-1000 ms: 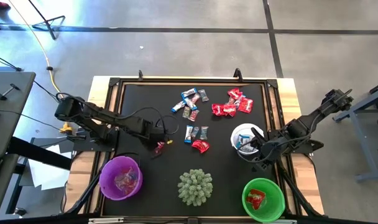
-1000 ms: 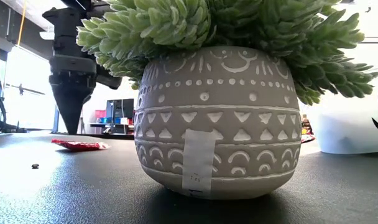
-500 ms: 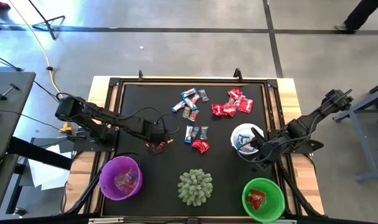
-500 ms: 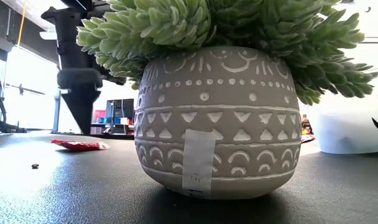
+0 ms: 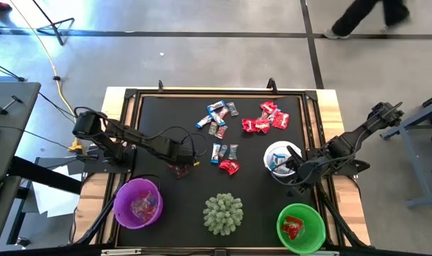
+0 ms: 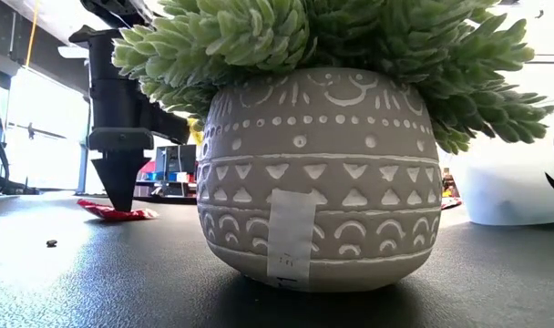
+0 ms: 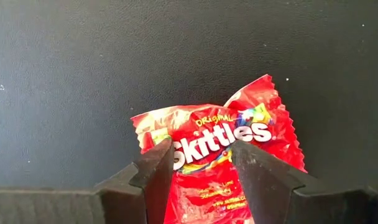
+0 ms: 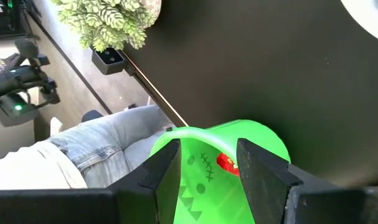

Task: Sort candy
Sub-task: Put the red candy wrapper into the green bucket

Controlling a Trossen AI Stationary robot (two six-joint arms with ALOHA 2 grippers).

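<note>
A red Skittles packet (image 7: 251, 130) lies flat on the black mat left of centre. My left gripper (image 7: 201, 149) points straight down at it, open, one fingertip on either side of the packet's middle; the low view shows the tips (image 6: 120, 202) down at the packet (image 6: 136, 213). More candy lies in loose groups at the far middle (image 5: 219, 114), far right (image 5: 266, 119) and centre (image 5: 225, 153). My right gripper (image 8: 204, 168) hangs open and empty at the right, with the green bowl (image 8: 263, 143) below and beyond its fingertips. My left gripper comes at the red packet from above with open fingers, and its fingertips (image 7: 158, 162) stand low over the packet's printed face. Whether they touch the wrapper, I cannot tell. The packet lies flat on the mat.
A purple bowl (image 5: 118, 199) stands near left, a white bowl (image 5: 269, 151) by my right gripper, a green bowl (image 5: 281, 220) with a red candy (image 8: 227, 163) near right. A potted spiky plant (image 5: 223, 213) stands near centre. A person sits at the near edge (image 8: 96, 155).
My left gripper has sunk at a slant toward the red packet, from a little above it to tips at its surface. The packet has stayed where it lay.
</note>
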